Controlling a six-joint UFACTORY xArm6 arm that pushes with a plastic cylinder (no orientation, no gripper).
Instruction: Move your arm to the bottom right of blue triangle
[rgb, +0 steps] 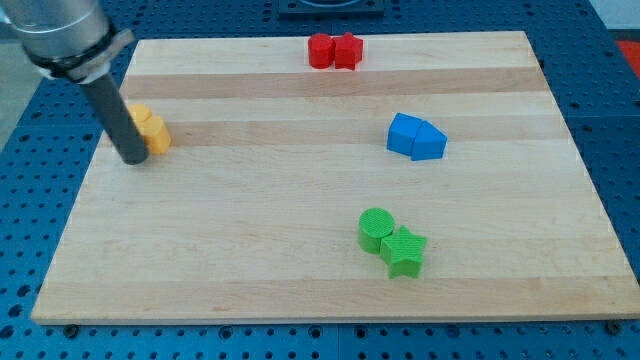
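pale wood board (300, 200) carries every block. my tip (135, 158), a bare rod with no jaws, touches the yellow blocks (150, 128), far to the view's left of the blue triangle (428, 143), which abuts a blue block (403, 133). red blocks (334, 50) sit above it, green cylinder (375, 228) and green star (404, 251) below.

Blue triangle (428, 142), wedge-shaped block, lying flat on the wooden board, toward the view's right, touching a second blue block (404, 134) on its left (the pair reads as one cluster), mid-height of board
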